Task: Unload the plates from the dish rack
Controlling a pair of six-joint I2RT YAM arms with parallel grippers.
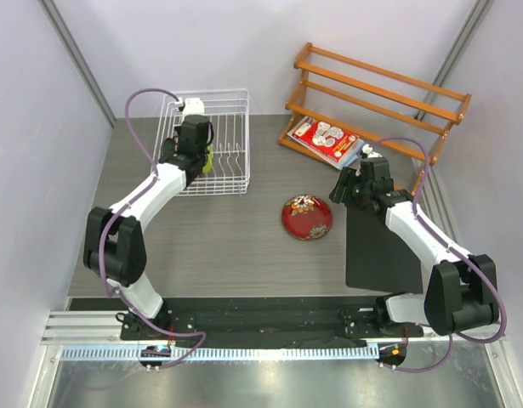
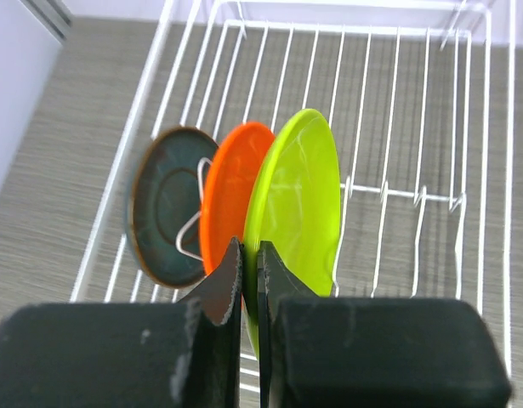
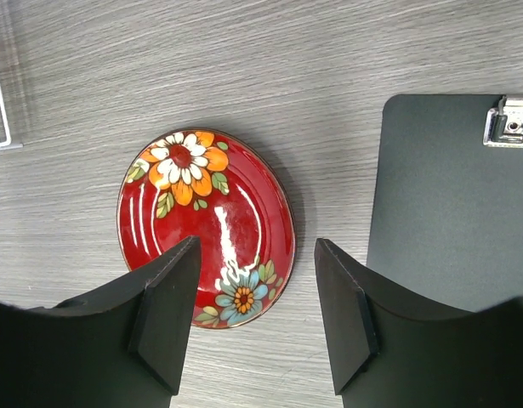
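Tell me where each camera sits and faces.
Top external: above and behind, looking down at the grey table; both arms show.
Left wrist: along the left gripper, shut on the lime green round plate in the white wire rack.
Right wrist: straight down past the open right gripper at the glossy red floral plate, shared with top.

Wooden shelf (image 1: 384, 71), patterned pack (image 1: 327, 140), clipboard (image 1: 380, 251)
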